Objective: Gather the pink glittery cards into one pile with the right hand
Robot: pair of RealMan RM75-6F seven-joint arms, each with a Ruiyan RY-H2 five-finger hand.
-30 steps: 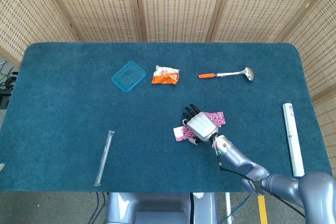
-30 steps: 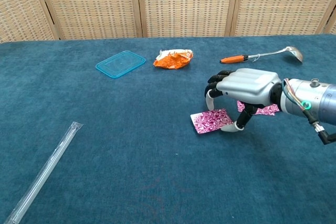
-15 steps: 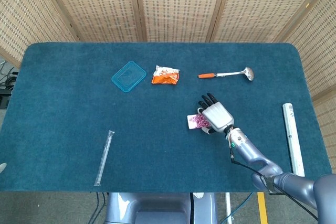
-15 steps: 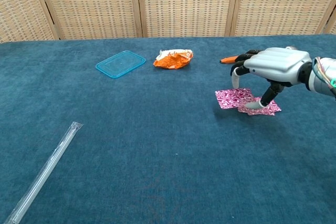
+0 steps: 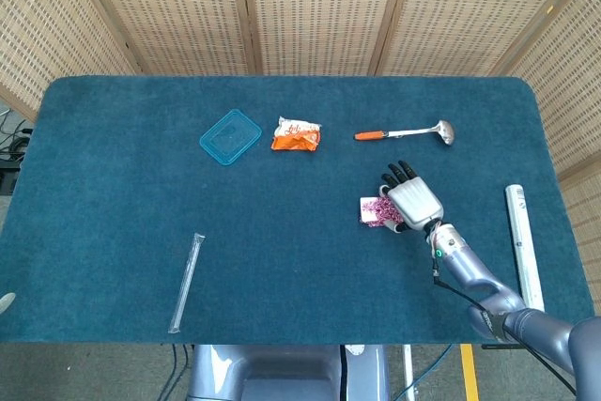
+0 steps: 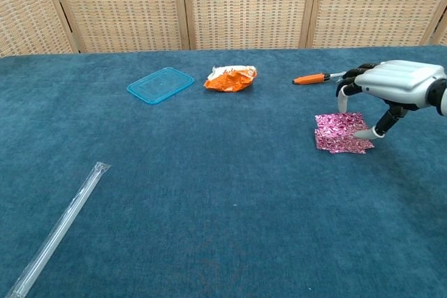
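Observation:
The pink glittery cards (image 6: 337,132) lie overlapped in one small stack on the blue cloth, right of centre; in the head view the cards (image 5: 375,211) peek out left of the hand. My right hand (image 6: 394,84) arches over their right edge, its thumb tip touching the top card and the other fingers curved down above the far side. In the head view the right hand (image 5: 411,202) covers only the right edge of the stack. I cannot see any card lifted off the table. The left hand appears only as a tip at the left edge of the head view.
A clear blue lid (image 5: 230,136), an orange snack bag (image 5: 296,134) and an orange-handled ladle (image 5: 404,132) lie along the far half. A clear plastic tube (image 5: 186,282) lies front left. A white stick (image 5: 524,247) lies near the right edge.
The right hand slid to the right, dragging the left card across the cloth until it came to lie on the other one. The two cards now overlap in one stack.

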